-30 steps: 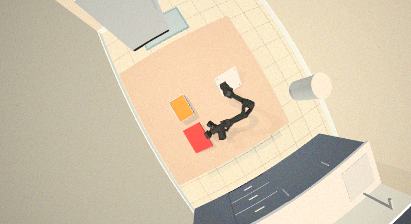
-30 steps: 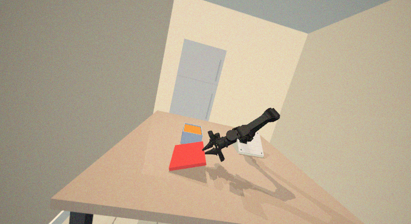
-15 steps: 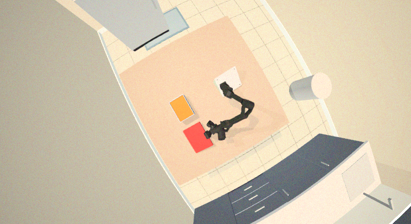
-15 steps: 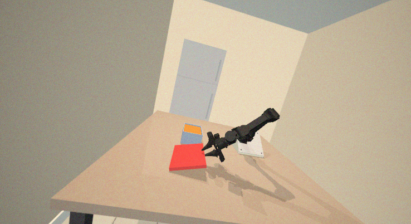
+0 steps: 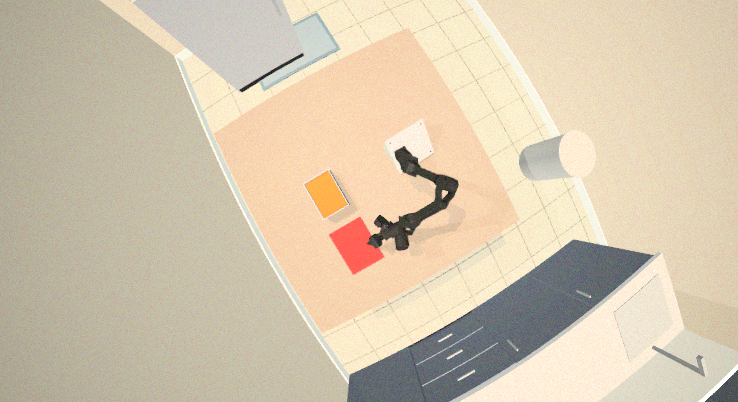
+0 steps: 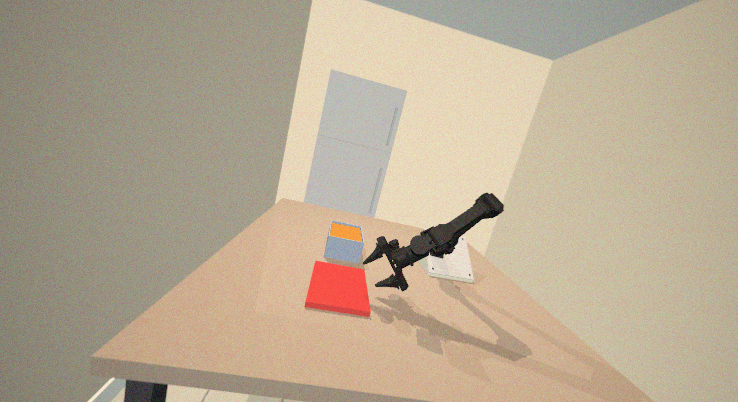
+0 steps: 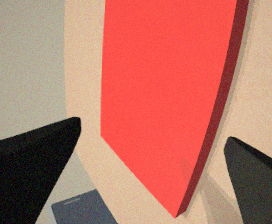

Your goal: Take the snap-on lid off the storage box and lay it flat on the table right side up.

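The red lid (image 5: 351, 246) (image 6: 338, 288) (image 7: 157, 75) lies flat, smooth face up, on the table in front of the box; a thin shadow edges it, and its underside is hidden. The storage box (image 5: 340, 188) (image 6: 343, 251) stands upright and uncovered behind the lid, blue-grey outside, with an orange surface (image 5: 325, 194) (image 6: 346, 232) showing inside its rim. My gripper (image 5: 370, 242) (image 6: 370, 273) (image 7: 153, 132) is wide open and empty, above the lid's right edge. In the wrist view its fingers stand on either side of the lid's near end, apart from it.
A white plate (image 5: 413, 135) (image 6: 450, 267) with small dark dots lies under the arm's base. The table (image 5: 289, 141) (image 6: 206, 316) carries the box and the lid, which are close together. The arm reaches in from the right. A fridge, a round column and dark cabinets stand beyond the table.
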Controlling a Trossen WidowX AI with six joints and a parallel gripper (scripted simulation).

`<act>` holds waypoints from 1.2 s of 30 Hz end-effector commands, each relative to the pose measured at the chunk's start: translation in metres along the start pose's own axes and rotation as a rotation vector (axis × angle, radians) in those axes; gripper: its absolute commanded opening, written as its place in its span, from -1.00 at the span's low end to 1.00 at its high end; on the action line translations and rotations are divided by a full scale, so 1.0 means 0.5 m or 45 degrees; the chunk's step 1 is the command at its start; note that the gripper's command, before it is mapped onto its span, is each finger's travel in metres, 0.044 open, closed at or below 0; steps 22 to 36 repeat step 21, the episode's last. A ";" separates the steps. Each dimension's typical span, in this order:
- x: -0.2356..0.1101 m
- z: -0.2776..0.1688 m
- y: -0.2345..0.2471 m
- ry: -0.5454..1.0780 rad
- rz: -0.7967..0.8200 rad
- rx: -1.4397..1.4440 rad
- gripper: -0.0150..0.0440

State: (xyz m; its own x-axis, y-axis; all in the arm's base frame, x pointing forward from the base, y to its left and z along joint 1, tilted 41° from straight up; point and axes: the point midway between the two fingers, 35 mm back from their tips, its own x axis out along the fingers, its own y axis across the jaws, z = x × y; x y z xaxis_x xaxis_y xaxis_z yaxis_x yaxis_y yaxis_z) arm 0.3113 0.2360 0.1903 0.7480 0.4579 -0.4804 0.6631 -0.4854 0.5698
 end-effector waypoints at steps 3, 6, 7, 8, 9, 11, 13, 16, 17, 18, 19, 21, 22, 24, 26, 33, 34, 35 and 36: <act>-0.016 0.007 -0.023 -0.012 -0.012 -0.001 1.00; -0.025 0.007 -0.030 -0.012 -0.012 0.000 1.00; -0.028 0.007 -0.033 -0.012 -0.012 0.000 1.00; -0.031 0.007 -0.036 -0.012 -0.013 0.000 1.00; -0.034 0.007 -0.038 -0.012 -0.013 0.000 1.00; -0.040 0.007 -0.043 -0.012 -0.013 0.000 1.00; -0.047 0.007 -0.048 -0.012 -0.013 0.000 1.00; -0.056 0.007 -0.056 -0.012 -0.013 0.001 1.00; -0.059 0.007 -0.059 -0.012 -0.014 0.001 1.00; -0.062 0.006 -0.061 -0.012 -0.014 0.001 1.00; -0.065 0.006 -0.064 -0.012 -0.014 0.001 1.00; -0.071 0.006 -0.069 -0.012 -0.014 0.001 1.00; -0.071 0.006 -0.069 -0.012 -0.014 0.001 1.00; -0.071 0.006 -0.069 -0.012 -0.014 0.001 1.00; -0.071 0.006 -0.069 -0.012 -0.014 0.001 1.00; -0.071 0.006 -0.069 -0.012 -0.014 0.001 1.00; -0.071 0.006 -0.069 -0.012 -0.014 0.001 1.00; -0.071 0.006 -0.069 -0.012 -0.014 0.001 1.00; -0.071 0.006 -0.069 -0.012 -0.014 0.001 1.00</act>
